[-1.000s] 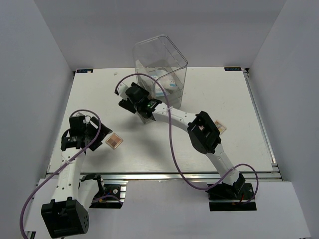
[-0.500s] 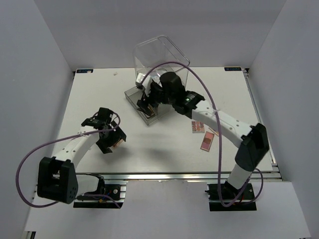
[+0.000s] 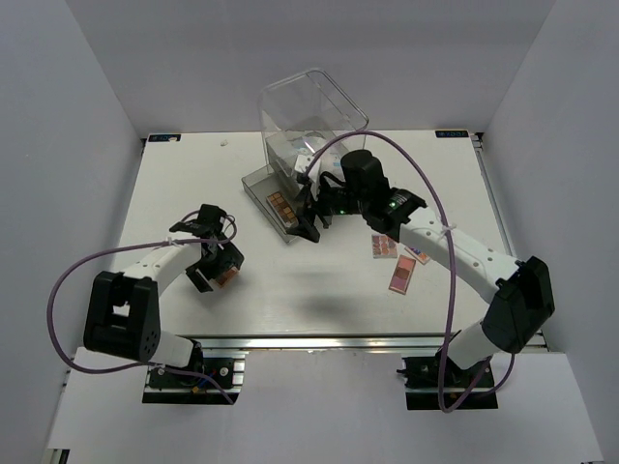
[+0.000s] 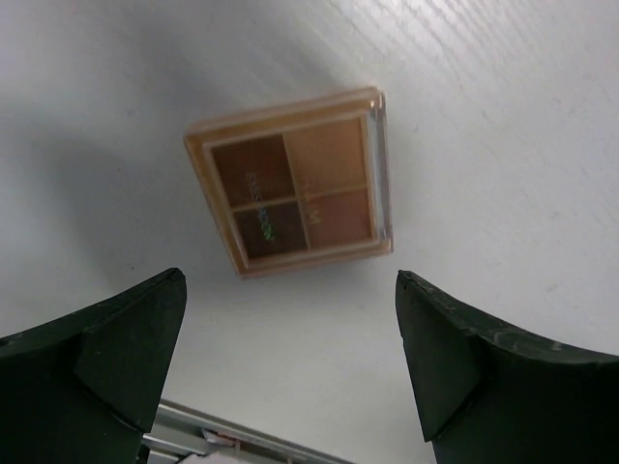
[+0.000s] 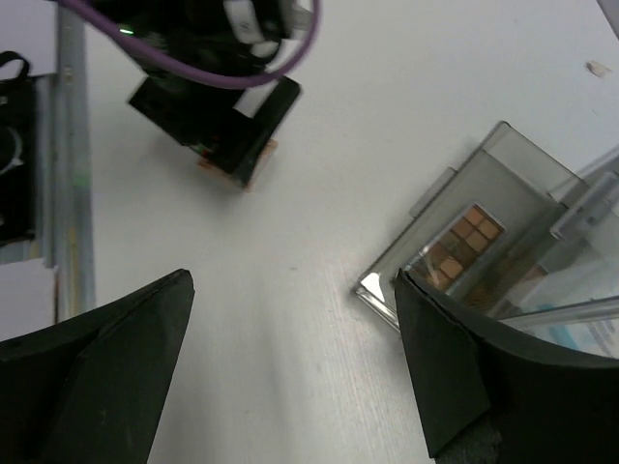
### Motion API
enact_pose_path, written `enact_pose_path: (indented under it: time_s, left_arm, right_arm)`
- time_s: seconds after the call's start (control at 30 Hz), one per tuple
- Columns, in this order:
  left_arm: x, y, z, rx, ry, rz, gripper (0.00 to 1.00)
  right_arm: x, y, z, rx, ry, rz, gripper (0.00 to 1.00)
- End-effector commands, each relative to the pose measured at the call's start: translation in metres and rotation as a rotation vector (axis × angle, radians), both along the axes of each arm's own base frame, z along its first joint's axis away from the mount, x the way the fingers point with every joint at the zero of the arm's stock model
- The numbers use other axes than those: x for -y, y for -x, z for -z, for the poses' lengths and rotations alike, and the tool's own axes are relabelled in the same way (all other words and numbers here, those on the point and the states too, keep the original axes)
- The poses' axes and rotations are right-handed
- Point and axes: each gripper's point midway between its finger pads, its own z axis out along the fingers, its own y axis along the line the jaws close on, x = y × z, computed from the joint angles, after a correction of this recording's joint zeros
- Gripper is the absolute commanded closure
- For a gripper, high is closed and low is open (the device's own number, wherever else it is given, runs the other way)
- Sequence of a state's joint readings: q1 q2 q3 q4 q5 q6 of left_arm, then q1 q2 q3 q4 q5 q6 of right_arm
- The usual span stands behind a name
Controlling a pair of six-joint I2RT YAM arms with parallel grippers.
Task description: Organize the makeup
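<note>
A brown four-pan eyeshadow palette (image 4: 295, 184) lies flat on the white table, just beyond the tips of my open left gripper (image 4: 288, 290); from above, that gripper (image 3: 218, 269) hovers over the palette (image 3: 227, 278). My right gripper (image 5: 292, 282) is open and empty over bare table beside the grey pulled-out drawer (image 5: 484, 169), which holds a multi-pan brown palette (image 5: 466, 240). In the top view this gripper (image 3: 311, 217) sits at the drawer's (image 3: 253, 182) right side. Three pink palettes (image 3: 402, 275) lie on the table under the right arm.
The tall clear drawer box (image 3: 314, 111) stands at the back centre with pale items inside. The table's metal front rail (image 3: 309, 340) runs along the near edge. White walls close in left, right and back.
My right gripper has drawn back from the drawer toward the near right, and the palette in the drawer now shows. The left gripper stays over the brown palette, jaws a little wider.
</note>
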State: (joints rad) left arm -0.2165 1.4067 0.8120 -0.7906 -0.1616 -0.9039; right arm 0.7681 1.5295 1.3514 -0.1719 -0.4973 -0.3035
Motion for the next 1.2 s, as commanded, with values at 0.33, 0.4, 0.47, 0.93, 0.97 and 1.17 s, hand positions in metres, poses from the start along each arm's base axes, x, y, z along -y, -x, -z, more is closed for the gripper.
enact_pose_path:
  time_s: [0.33, 0.4, 0.47, 0.93, 0.97, 1.17]
  left_arm:
    - [-0.011, -0.029, 0.028, 0.015, -0.085, -0.021, 0.03]
    - [-0.011, -0.030, 0.032, 0.017, -0.077, -0.035, 0.05]
    - [-0.011, -0.029, 0.036, 0.015, -0.072, -0.043, 0.14]
    - [0.057, -0.111, -0.092, 0.397, 0.183, 0.059, 0.90]
    - [0.065, -0.121, -0.105, 0.436, 0.208, 0.075, 0.90]
    - [0.081, -0.200, -0.140, 0.514, 0.176, 0.126, 0.89]
  right_arm:
    - [0.007, 0.042, -0.051, 0.067, -0.134, -0.144, 0.11]
    - [0.008, 0.045, -0.054, 0.061, -0.142, -0.147, 0.11]
    - [0.010, 0.049, -0.056, 0.055, -0.149, -0.150, 0.11]
    - [0.048, 0.079, -0.059, 0.058, -0.156, -0.108, 0.11]
    - [0.051, 0.080, -0.057, 0.058, -0.153, -0.093, 0.11]
    - [0.071, 0.069, -0.047, 0.049, -0.144, 0.022, 0.11]
